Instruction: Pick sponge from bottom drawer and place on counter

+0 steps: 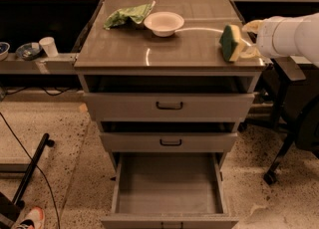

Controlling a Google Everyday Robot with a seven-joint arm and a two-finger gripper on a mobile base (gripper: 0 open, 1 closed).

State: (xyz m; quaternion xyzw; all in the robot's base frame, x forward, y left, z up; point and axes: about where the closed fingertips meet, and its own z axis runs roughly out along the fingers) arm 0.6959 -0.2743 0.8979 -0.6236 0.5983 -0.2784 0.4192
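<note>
The sponge (231, 43), dark green face on yellow foam, stands on edge at the right side of the counter (169, 49). My gripper (244, 41) reaches in from the right on a white arm and is open beside the sponge, which rests on the counter surface. The bottom drawer (169, 185) is pulled fully open below, and its grey floor holds nothing.
A white bowl (164, 23) and a light-green cloth (127, 15) lie at the back of the counter. The two upper drawers (169, 106) stand slightly open. A side shelf at the left holds a cup (49, 46). A black chair base (279, 158) stands at the right.
</note>
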